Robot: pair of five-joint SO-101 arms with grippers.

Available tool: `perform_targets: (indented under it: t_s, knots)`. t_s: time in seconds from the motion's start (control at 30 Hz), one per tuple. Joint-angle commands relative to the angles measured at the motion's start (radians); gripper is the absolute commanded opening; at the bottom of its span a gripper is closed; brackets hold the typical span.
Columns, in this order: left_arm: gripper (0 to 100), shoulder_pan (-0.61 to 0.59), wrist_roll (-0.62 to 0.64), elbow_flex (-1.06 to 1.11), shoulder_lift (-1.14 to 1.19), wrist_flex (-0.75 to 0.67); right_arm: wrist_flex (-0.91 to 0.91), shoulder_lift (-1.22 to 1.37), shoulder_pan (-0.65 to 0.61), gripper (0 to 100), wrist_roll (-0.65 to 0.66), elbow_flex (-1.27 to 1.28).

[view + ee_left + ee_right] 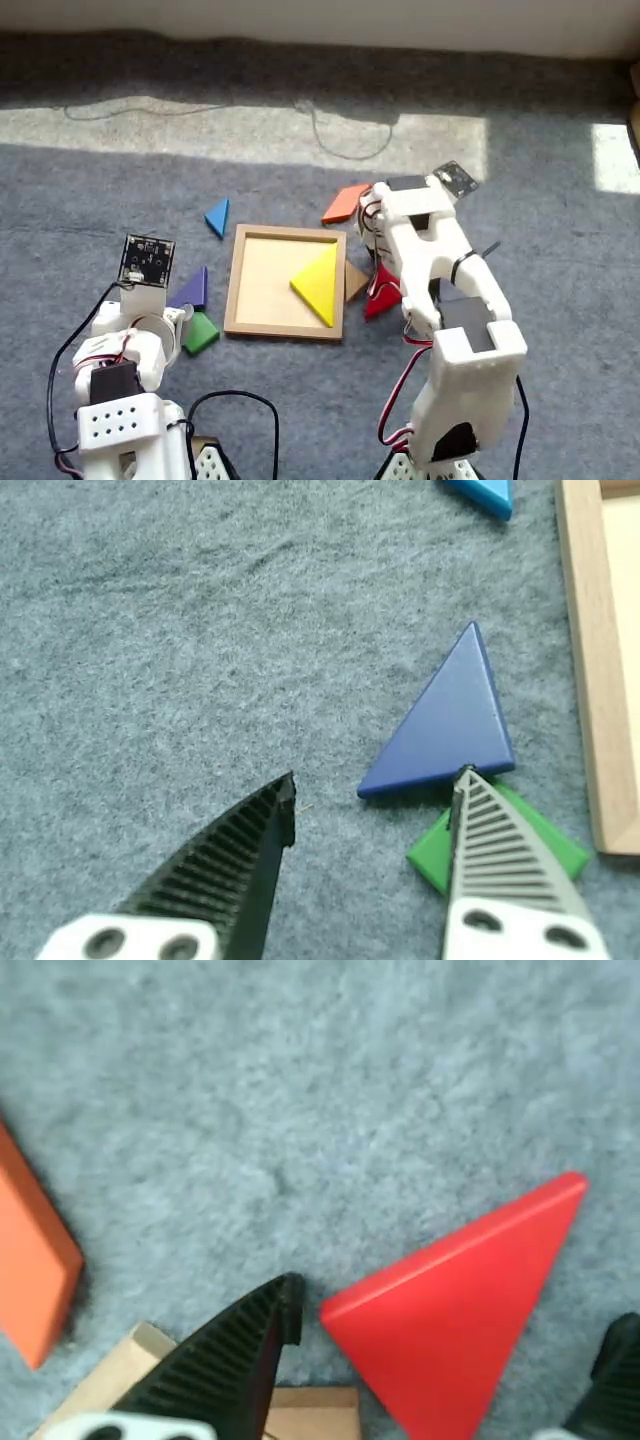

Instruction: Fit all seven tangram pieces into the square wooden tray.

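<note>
Jaws: both pairs spread, gripping nothing; left gripper [376,778] at the indigo triangle [447,725], right gripper [457,1305] straddling the red triangle [450,1290]. Wooden tray [236,290]: holds the yellow triangle [318,282] only (one of seven, I judge). Outstanding on carpet: tan piece [356,280], orange piece [345,203], blue triangle [218,217], green piece [201,333].

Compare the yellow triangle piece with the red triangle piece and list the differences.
The yellow triangular piece lies inside the square wooden tray; the red triangular piece lies on the grey carpet outside it. The red one sits between the open fingers of the right gripper; the yellow one has no gripper at it. Both are triangles lying flat.
</note>
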Motion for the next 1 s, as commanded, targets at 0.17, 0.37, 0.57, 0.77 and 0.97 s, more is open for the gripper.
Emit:
perform_targets:
  t_s: [0.17, 0.37, 0.57, 0.77, 0.97]
  knots:
    - [26, 0.010, 0.006, -0.005, -0.013, -0.018, -0.005, 0.001, 0.016, 41.0, -0.011, -0.036]
    - [26, 0.010, 0.006, -0.005, -0.013, -0.018, -0.005, 0.001, 0.018, 23.5, -0.011, -0.038]
    - [26, 0.010, 0.006, -0.005, -0.013, -0.018, -0.004, -0.005, 0.030, 18.7, -0.008, -0.041]
    - [26, 0.010, 0.006, -0.005, -0.013, -0.018, 0.107, -0.008, 0.025, 18.7, 0.002, -0.088]
    - [26, 0.010, 0.006, -0.005, -0.013, -0.018, 0.292, -0.005, 0.030, 18.5, 0.129, -0.245]
